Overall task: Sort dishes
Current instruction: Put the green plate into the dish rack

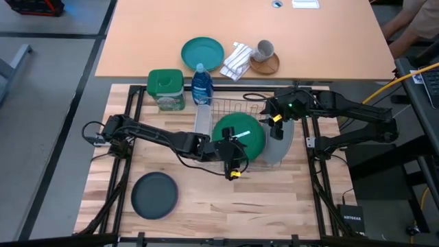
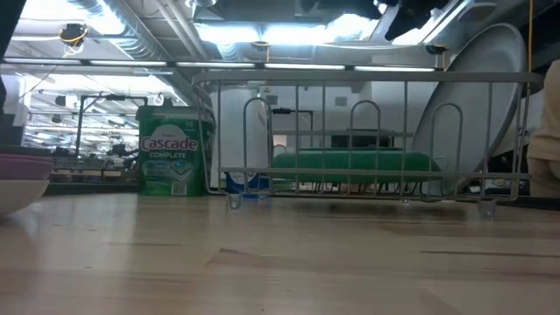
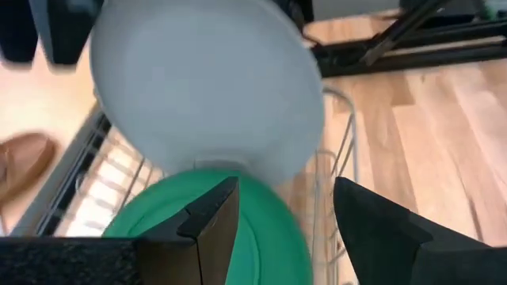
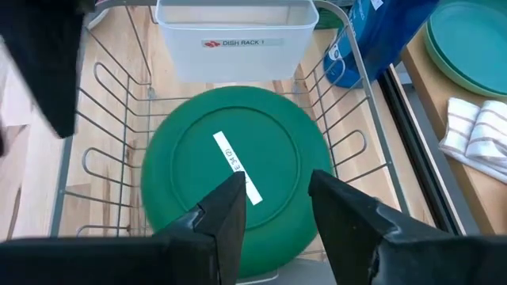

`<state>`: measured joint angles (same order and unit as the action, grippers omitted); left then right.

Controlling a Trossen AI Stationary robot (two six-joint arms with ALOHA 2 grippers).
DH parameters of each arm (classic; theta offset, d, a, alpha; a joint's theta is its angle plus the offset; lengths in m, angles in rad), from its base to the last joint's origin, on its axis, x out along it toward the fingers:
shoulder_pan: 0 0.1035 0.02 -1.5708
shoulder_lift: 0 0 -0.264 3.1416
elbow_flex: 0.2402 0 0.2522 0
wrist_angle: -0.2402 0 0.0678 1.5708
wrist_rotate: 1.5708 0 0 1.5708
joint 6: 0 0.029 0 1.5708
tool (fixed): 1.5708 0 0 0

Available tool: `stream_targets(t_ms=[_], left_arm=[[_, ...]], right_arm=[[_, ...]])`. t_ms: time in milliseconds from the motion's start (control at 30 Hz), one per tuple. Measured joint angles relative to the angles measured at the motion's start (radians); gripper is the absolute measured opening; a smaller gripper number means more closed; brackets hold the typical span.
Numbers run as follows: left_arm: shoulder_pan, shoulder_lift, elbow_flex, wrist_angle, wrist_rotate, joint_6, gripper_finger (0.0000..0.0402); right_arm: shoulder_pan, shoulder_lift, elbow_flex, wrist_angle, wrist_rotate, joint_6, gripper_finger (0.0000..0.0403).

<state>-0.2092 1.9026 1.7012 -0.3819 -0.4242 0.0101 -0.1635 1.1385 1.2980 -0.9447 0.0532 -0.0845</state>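
Note:
A wire dish rack [image 1: 230,106] stands mid-table. A green plate [image 1: 241,139] with a white sticker lies flat in it, also in the right wrist view [image 4: 198,158]. A large light grey plate [image 1: 281,145] leans upright at the rack's right end [image 2: 477,105]. A dark grey plate [image 1: 154,194] lies flat on the table at the near left. Pink and white dishes [image 2: 17,175] show at the low view's left edge. My left gripper [image 3: 285,214] is open over the green plate's near rim. My right gripper [image 4: 277,198] is open above the grey plate's top, over the green plate.
A white cutlery caddy [image 4: 234,39] hangs on the rack's left end. Behind the rack stand a green-lidded Cascade tub [image 1: 167,89] and a blue bottle [image 1: 202,86]. On the far tan table are a teal plate [image 1: 202,53], a towel [image 1: 236,60] and a mug [image 1: 264,49].

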Motion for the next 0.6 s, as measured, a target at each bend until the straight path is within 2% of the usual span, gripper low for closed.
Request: stream_targets(t_ms=[167,400,600], left_arm=[[0.000,0.000,0.000,-0.063,-0.010,-0.003,0.0194],[0.009,0.000,0.000,-0.245,-0.018,0.008,0.0194],[0.040,0.000,0.000,-0.416,-0.019,-0.162,0.0194]], right_arm=[[0.000,0.004,0.000,-0.001,0.000,0.000,0.0147],[0.000,0.024,0.001,-0.007,-0.019,0.000,0.0147],[0.000,0.082,0.002,-0.023,-0.019,0.000,0.0147]])
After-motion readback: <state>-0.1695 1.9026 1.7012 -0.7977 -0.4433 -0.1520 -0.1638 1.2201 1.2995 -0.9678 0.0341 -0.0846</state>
